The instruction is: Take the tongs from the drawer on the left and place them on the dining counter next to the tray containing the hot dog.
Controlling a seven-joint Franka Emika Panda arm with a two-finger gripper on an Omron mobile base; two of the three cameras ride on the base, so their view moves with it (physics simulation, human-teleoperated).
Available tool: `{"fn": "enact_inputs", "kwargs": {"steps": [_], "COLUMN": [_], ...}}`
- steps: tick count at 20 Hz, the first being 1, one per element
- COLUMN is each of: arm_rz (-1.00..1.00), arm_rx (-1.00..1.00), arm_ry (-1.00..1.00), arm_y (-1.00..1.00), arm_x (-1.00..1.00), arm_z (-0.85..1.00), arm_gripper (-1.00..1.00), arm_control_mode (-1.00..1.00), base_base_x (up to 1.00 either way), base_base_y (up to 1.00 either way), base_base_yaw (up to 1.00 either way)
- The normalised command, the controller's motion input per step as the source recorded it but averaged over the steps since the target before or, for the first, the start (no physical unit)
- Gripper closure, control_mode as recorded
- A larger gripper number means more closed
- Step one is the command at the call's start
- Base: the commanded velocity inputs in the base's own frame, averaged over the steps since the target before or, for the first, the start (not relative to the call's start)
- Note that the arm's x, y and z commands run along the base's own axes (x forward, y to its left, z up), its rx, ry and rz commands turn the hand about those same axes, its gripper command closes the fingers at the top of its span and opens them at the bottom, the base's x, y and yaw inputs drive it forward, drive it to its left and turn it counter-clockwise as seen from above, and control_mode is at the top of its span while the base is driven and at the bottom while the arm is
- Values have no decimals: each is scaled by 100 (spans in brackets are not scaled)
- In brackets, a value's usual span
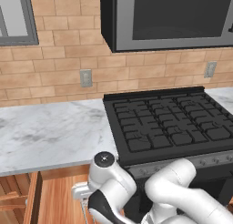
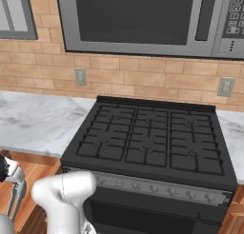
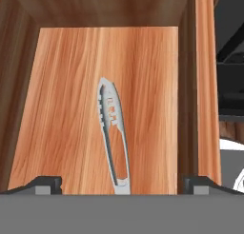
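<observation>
The gripper (image 3: pixel 121 183) is hovering with its fingers wide apart above the open drawer (image 3: pixel 71 109), because the tongs (image 3: pixel 113 133) are lying flat on the light wooden bottom between the fingertips, probably waiting to be grasped.

Black stove (image 2: pixel 150 140) under microwave (image 2: pixel 143 21), brick wall (image 1: pixel 54 59)

A home kitchen is indicated. A black gas stove (image 2: pixel 150 140) is set into a marble counter (image 1: pixel 50 132) against a brick wall (image 1: pixel 59 59); a microwave (image 2: pixel 143 21) is mounted above. Wooden cabinetry is seen below, with a drawer (image 3: pixel 62 109) pulled open.
</observation>
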Motion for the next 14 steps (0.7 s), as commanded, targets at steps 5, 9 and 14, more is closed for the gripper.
{"fn": "enact_inputs", "kwargs": {"steps": [5, 9, 14], "arm_rz": [0, 0, 0], "arm_rx": [0, 0, 0], "arm_ry": [0, 0, 0], "arm_y": [22, 16, 14], "arm_x": [16, 22, 25], "arm_z": [-37, -34, -31], "arm_gripper": [-100, -100, -100], "arm_control_mode": [-100, -100, -100], "base_base_x": [0, 0, 0], "base_base_y": [0, 0, 0], "base_base_yaw": [0, 0, 0]}}
